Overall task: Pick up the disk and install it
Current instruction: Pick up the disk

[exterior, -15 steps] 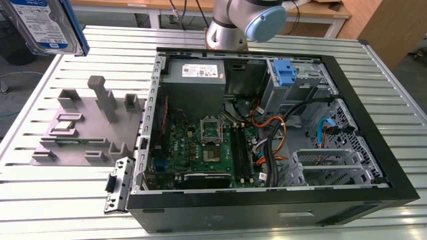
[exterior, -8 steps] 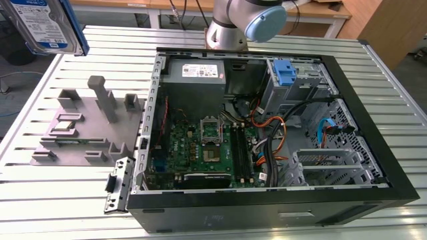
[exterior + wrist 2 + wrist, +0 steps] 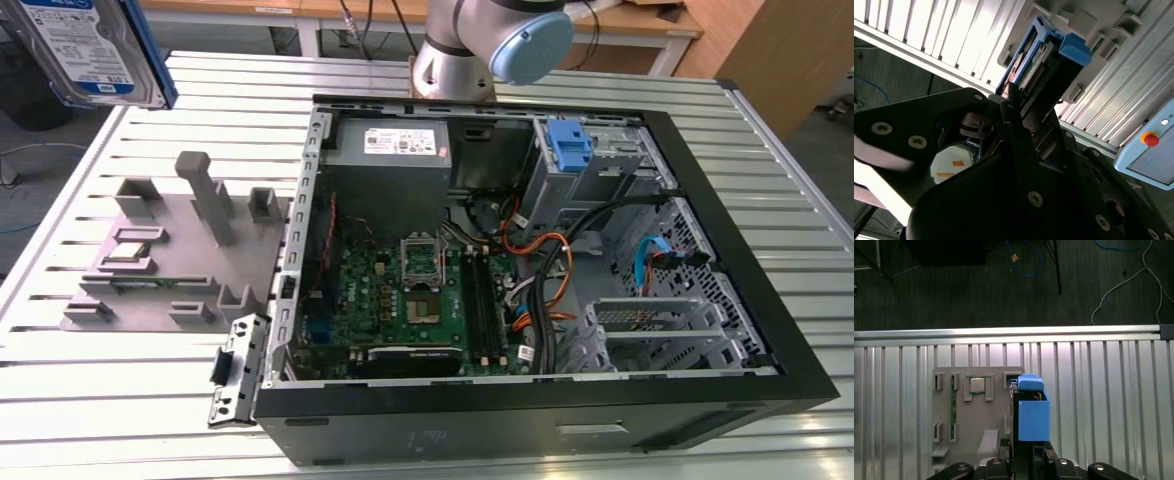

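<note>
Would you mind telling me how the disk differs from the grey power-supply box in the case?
The disk is outside the computer case, held above the table in the gripper; the power-supply box sits mounted inside the case. The disk has blue rails and a white-and-blue label; the power-supply box is plain grey with a white label. Both are rectangular, labelled units.

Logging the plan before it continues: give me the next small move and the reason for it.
Probably carry the disk toward the exterior view's right, over the open case. It is already clamped in the jaws and lifted above the grey fixture plate, while the drive cage with the blue latch sits in the case's far corner.
</note>
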You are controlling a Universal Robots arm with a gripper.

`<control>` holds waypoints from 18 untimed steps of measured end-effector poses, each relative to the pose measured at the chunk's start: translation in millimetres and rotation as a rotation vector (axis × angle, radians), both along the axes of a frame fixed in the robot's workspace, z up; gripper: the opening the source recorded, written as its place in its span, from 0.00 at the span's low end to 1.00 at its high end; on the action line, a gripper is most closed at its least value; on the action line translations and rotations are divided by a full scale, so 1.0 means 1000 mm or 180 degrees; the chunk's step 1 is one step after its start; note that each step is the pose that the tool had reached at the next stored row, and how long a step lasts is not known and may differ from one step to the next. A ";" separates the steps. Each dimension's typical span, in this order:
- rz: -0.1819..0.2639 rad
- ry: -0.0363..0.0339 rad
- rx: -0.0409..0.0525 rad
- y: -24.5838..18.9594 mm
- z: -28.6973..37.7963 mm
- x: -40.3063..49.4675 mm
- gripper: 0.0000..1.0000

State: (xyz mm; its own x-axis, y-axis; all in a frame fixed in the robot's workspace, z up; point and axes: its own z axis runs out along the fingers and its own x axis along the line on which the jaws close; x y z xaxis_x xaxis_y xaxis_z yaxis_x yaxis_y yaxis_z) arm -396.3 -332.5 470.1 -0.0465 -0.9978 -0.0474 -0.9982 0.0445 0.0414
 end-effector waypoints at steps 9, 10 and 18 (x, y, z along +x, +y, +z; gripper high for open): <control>0.0000 0.0000 0.0025 0.0000 0.0029 0.0000 0.35; 0.0000 0.0000 0.0027 0.0000 0.0035 0.0000 0.35; 0.0000 0.0000 0.0037 0.0000 0.0064 0.0000 0.35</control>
